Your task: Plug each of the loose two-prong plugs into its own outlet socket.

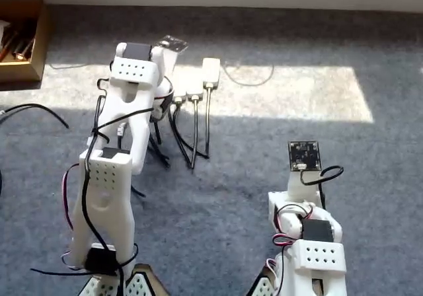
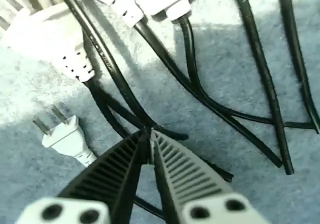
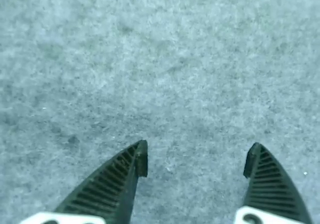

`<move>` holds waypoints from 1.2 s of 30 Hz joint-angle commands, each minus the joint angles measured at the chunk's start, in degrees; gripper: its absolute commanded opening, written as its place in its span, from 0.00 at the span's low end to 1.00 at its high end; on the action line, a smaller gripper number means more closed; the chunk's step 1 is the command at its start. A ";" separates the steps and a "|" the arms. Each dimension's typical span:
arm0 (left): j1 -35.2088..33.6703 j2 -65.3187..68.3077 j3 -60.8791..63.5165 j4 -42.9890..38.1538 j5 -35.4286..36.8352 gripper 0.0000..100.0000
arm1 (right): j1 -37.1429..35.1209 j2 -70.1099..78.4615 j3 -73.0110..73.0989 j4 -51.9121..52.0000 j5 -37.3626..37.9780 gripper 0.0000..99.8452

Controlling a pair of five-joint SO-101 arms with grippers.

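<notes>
Short-pile grey carpet [image 3: 150, 59] carrying a loose white two-prong plug [image 2: 62, 134]: a flat moulded body with two bare metal blades and a ribbed neck. It lies in the carpet's far left part, just beside glossy round black cables [image 2: 260, 84]. Left gripper [image 2: 150, 134], with ribbed black fingers closed tip to tip, sits over the cables near the plug; right gripper [image 3: 197, 159] is spread wide over carpet toward the near edge.

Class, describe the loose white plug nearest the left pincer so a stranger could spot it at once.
Start at the grey carpet, then the tangle of black cables beneath the left pincer. Beside its tips lies a small white plug, apart from the other white pieces; it shows two bare metal prongs.
</notes>
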 commanded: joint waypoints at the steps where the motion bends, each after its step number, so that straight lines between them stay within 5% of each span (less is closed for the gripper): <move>1: 0.84 -2.33 -0.48 -0.53 -1.58 0.00 | -0.40 -0.66 -0.22 -0.66 0.62 0.30; 8: 1.19 0.40 -0.66 -0.09 -1.32 0.01 | -0.40 -0.66 -0.22 -0.66 0.62 0.30; 16: -0.48 0.75 -6.46 -0.09 7.21 0.23 | -0.40 -0.66 -0.22 -0.66 0.62 0.30; 36: -1.45 0.57 4.00 -10.29 8.70 0.10 | -0.40 -0.66 -0.22 -0.66 0.62 0.30</move>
